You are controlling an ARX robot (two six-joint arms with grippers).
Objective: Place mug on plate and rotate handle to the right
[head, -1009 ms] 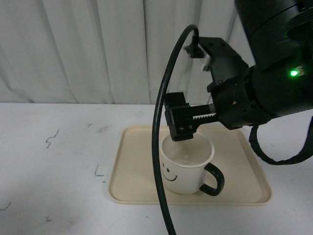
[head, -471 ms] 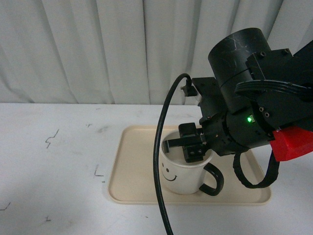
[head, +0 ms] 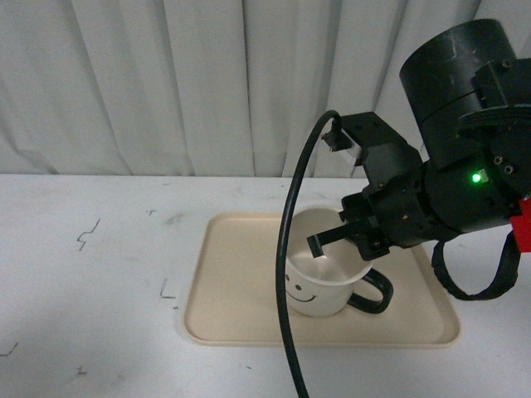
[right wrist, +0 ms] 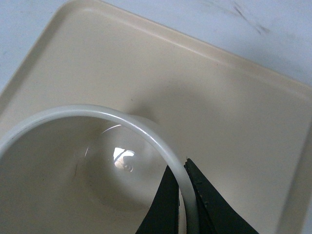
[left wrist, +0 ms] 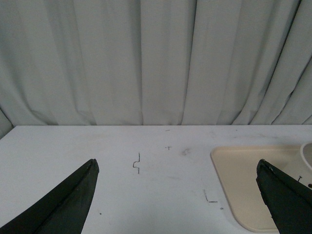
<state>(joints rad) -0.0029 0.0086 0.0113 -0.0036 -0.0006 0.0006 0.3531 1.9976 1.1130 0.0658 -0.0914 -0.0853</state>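
Since 0.5 s ago the mug (head: 325, 274) has shifted right on the plate (head: 228, 282) & now leans, w/ the smiley turned more to the front and the handle (head: 377, 292) pointing right. My right gripper (right wrist: 178, 168) pinches the rim wall, one finger inside & one outside; my left gripper (left wrist: 176, 165) is spread wide, well apart, holding nothing. Risk as I see it: it's a thin rim pinch on a tilted mug, so letting go before it sits flat, or twisting further, could make it slip, rock or tip over
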